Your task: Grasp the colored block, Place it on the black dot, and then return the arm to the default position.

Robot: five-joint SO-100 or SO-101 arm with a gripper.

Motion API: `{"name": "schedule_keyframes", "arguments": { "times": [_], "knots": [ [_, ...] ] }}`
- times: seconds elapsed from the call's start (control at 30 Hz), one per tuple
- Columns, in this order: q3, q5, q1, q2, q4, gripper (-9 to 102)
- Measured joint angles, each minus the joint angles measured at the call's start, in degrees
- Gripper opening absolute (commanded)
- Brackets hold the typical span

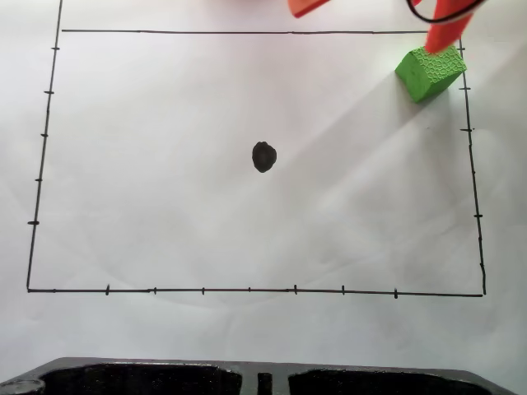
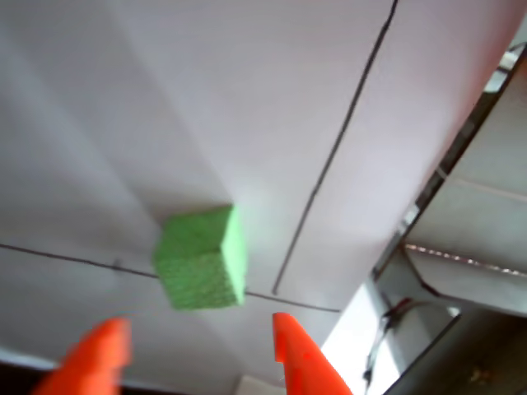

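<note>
Orange fingers (image 2: 284,350) spread wide, empty, poised just short of the green block (image 2: 202,259) at drawn rectangle's (image 1: 247,290) two-o'clock corner.

Fixed view looks straight down on the paper (image 1: 165,164); wrist view looks close past the pincer (image 2: 198,346); both share the block (image 1: 429,72).

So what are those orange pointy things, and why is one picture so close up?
They are the two fingers of a robot arm's hand. One picture comes from a camera fixed above the white paper sheet; the close one comes from a camera riding on the arm. On the paper lie a small bright green cube in the drawn rectangle's top right corner and a round black ink dot in the middle. The hand is open and holds nothing; the cube sits just ahead of its fingers.
</note>
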Motion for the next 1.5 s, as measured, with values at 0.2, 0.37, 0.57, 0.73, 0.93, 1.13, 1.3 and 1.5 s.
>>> {"name": "schedule_keyframes", "arguments": {
  "times": [0.2,0.37,0.57,0.73,0.93,1.13,1.3,1.5],
  "knots": [
    [0.0,-1.6,0.4,-3.8,-1.6,31],
    [0.0,-3.8,0.6,-6.3,-3.6,33],
    [0.0,-5.4,0.9,-9.1,-5.3,34],
    [-0.1,-5.6,0.7,-10.4,-5.7,34],
    [-0.3,-5.4,-1.1,-12.2,-8.3,33],
    [-0.4,-2.8,-2.1,-14.3,-10.5,33],
    [-0.4,-1.6,-2.3,-15.8,-11.6,33],
    [-0.4,-1.6,-2.3,-17.9,-12.8,33]
  ]
}}
